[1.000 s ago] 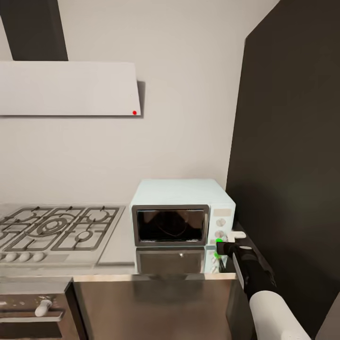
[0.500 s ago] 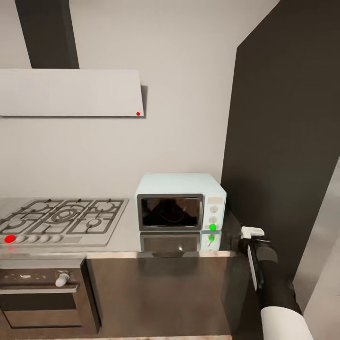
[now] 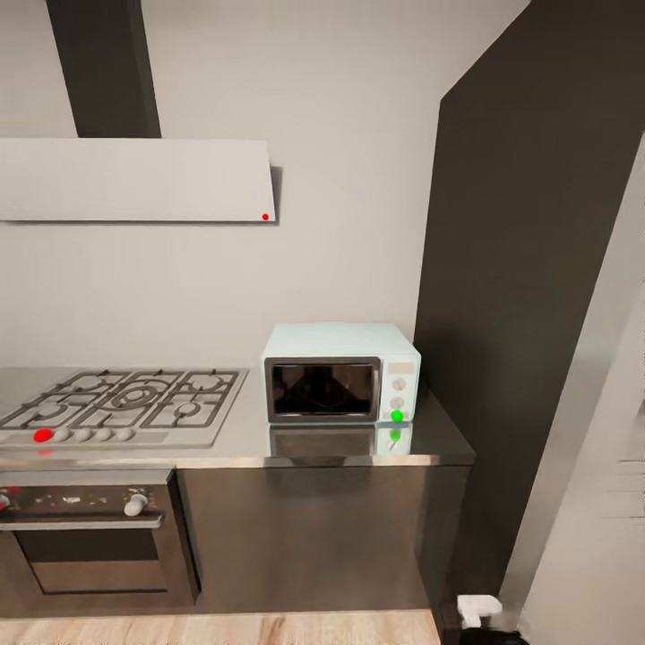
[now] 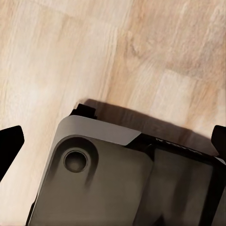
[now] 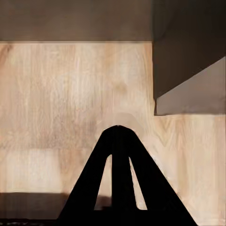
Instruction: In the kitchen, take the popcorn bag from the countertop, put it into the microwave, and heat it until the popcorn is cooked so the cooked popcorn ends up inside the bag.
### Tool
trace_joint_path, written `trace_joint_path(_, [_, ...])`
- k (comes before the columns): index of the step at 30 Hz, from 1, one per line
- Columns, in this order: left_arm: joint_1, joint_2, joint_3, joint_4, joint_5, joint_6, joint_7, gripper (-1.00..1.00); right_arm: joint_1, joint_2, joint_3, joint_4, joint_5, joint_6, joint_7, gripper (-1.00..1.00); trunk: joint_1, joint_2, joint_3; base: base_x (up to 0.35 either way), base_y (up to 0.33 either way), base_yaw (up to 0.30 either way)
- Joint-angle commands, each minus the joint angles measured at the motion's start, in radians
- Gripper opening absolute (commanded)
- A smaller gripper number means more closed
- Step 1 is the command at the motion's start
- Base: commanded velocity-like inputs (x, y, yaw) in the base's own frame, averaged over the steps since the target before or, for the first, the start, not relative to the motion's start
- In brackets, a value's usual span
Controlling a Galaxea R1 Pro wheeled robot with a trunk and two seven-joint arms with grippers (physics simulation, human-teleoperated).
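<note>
Microwave [image 3: 340,373] sits door-closed near the countertop's [image 3: 430,443] right edge; left gripper [image 4: 113,141] spread wide, right gripper [image 5: 120,136] closed, both empty over floor [image 5: 56,94].

Steel table [image 3: 242,451] against the pale wall.
The microwave [image 3: 340,373] stands on the table's right end, door shut; just left of it, the gas hob [image 3: 125,405] sits set into the top.

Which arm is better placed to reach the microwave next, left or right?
Probably right. The right end effector sits low in the head view, on the knob side of the microwave. The left end effector points down at the wooden floor.
</note>
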Motion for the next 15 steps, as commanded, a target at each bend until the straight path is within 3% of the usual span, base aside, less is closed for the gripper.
trace_joint_path(1, [-0.001,0.0,-0.003,0.0,0.005,-0.002,0.003,1.0,-0.001,-0.011,-0.006,0.113,0.009,-0.077,0.004,-1.0,0.0,-0.001,-0.001,-0.018,0.0,0.0])
trace_joint_path(2, [-0.001,0.0,-0.003,0.0,0.005,-0.002,0.003,1.0,0.0,-0.026,-0.004,0.271,0.008,-0.19,-0.003,-1.0,0.0,-0.001,-0.001,-0.009,0.0,0.0])
trace_joint_path(3, [-0.001,0.0,-0.003,0.0,0.005,-0.002,0.003,1.0,0.0,-0.039,-0.003,0.364,0.009,-0.257,-0.009,-1.0,0.0,-0.001,-0.001,-0.006,0.0,0.0])
trace_joint_path(4, [-0.001,0.0,-0.003,0.0,0.005,-0.002,0.003,1.0,0.0,-0.074,-0.002,0.515,0.008,-0.368,-0.021,-1.0,0.0,-0.001,-0.001,-0.002,0.0,0.0])
trace_joint_path(5, [-0.001,0.0,-0.002,0.0,0.005,-0.002,0.003,1.0,0.003,-0.09,-0.001,0.573,0.006,-0.418,-0.032,-1.0,0.0,-0.001,-0.001,-0.001,0.0,0.0])
trace_joint_path(9, [-0.001,0.001,-0.002,0.0,0.005,-0.002,0.003,1.0,0.124,-0.1,-0.006,0.625,0.0,-0.481,-0.073,-1.0,0.0,-0.001,-0.001,0.0,0.0,0.0])
trace_joint_path(10, [-0.001,0.002,-0.002,0.0,0.005,-0.002,0.003,1.0,0.161,-0.1,-0.01,0.63,-0.003,-0.53,-0.109,-1.0,0.0,-0.001,-0.001,0.0,0.0,0.0])
trace_joint_path(15, [-0.001,0.003,-0.003,0.0,0.005,-0.002,0.003,1.0,0.179,-0.099,-0.011,0.632,-0.002,-0.569,-0.185,-1.0,0.0,-0.001,-0.001,0.0,0.0,0.0])
